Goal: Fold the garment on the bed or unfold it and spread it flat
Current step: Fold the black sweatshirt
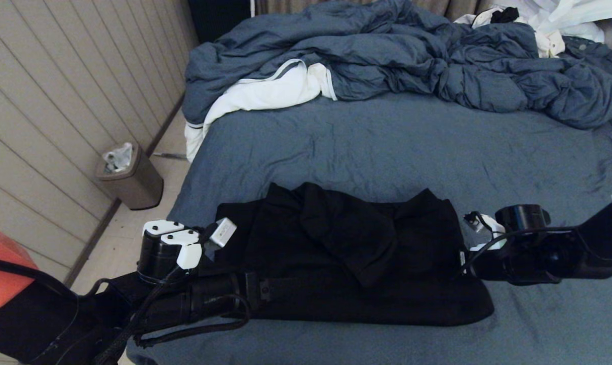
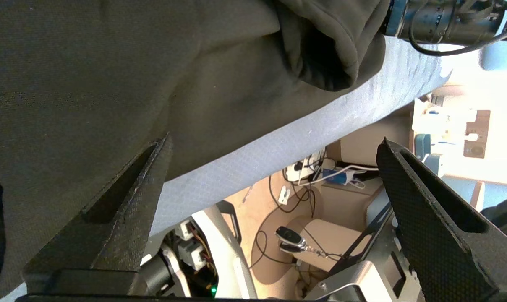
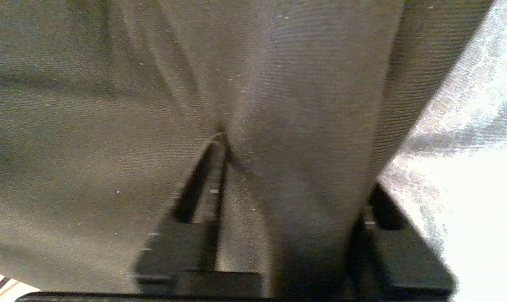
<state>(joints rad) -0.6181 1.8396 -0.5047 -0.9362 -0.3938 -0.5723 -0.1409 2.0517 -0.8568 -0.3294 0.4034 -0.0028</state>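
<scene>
Near the front edge of the bed (image 1: 387,147), toward six o'clock in the head view, the garment (image 1: 336,253) lies folded into a wide black bundle. At its three o'clock end the right gripper (image 3: 295,218) has a fold of the black cloth between its fingers, which are partly closed on it. At nine o'clock the left gripper (image 2: 274,218) rests by the garment's other end, spread wide and holding nothing. A rumpled duvet (image 1: 412,56) fills twelve o'clock.
</scene>
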